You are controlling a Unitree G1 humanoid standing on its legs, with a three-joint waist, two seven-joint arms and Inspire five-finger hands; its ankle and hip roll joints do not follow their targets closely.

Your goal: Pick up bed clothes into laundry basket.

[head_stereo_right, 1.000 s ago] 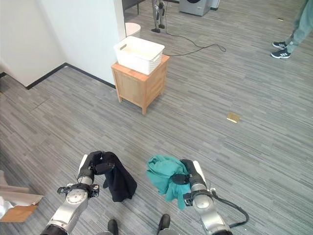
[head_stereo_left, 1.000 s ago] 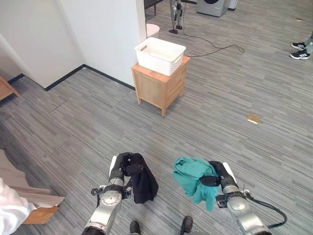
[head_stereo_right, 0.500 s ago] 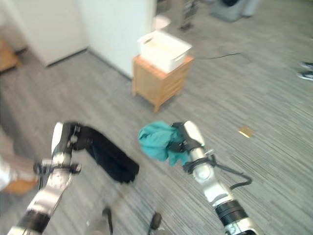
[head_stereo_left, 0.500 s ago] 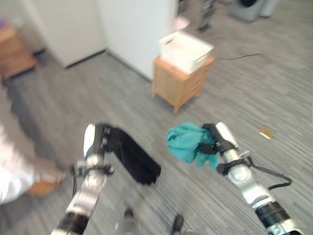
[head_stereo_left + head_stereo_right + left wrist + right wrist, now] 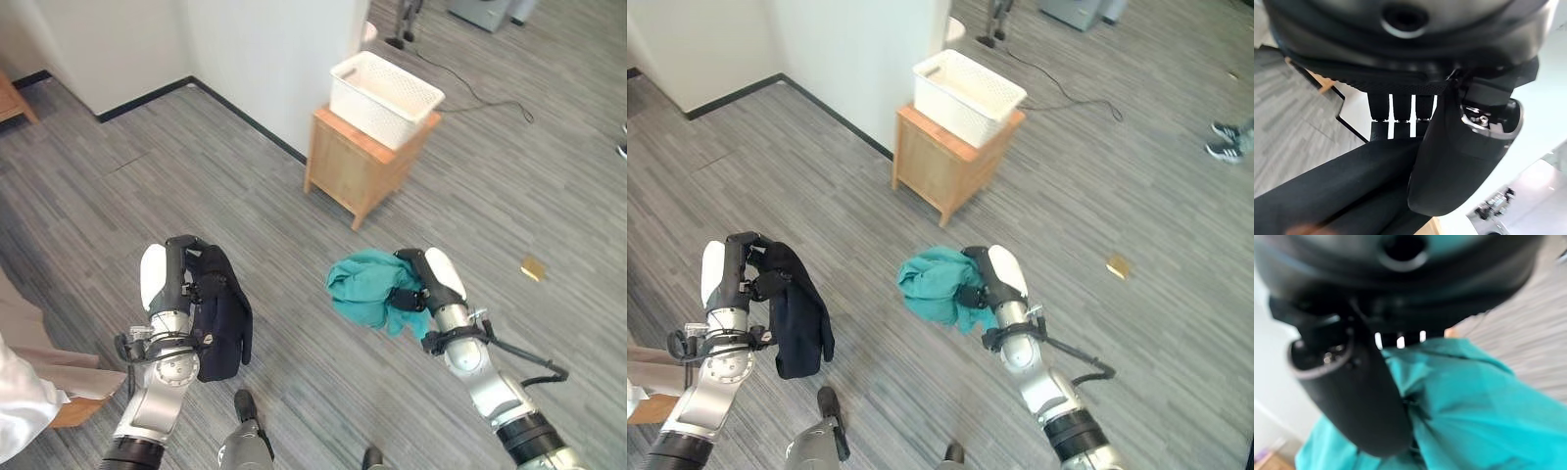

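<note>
While each robot hand kept its load, the left robot hand point(image 5: 181, 279) gripping a black garment point(image 5: 223, 313) and the right robot hand point(image 5: 423, 284) a teal cloth point(image 5: 367, 291), the view had swung, bringing the white basket point(image 5: 385, 85) on its wooden stand point(image 5: 362, 162) nearer, upper centre.

arms: silver-grey | left hand point(image 5: 176, 279), right hand point(image 5: 423, 284): dark, white-backed

The right hand point(image 5: 1400, 279) loomed as a dark bulk across the top of the frame, its thumb point(image 5: 1359, 396) jutting down at left centre. A row of dark fingers point(image 5: 1388, 340) showed just past it, slivers of light between them. Thumb and fingers were closed on a teal cloth point(image 5: 1484, 416), which bunched in folds over the lower right. Grey striped floor point(image 5: 1528, 338) lay at the right edge, and a pale wall point(image 5: 1273, 377) at the left.
</note>
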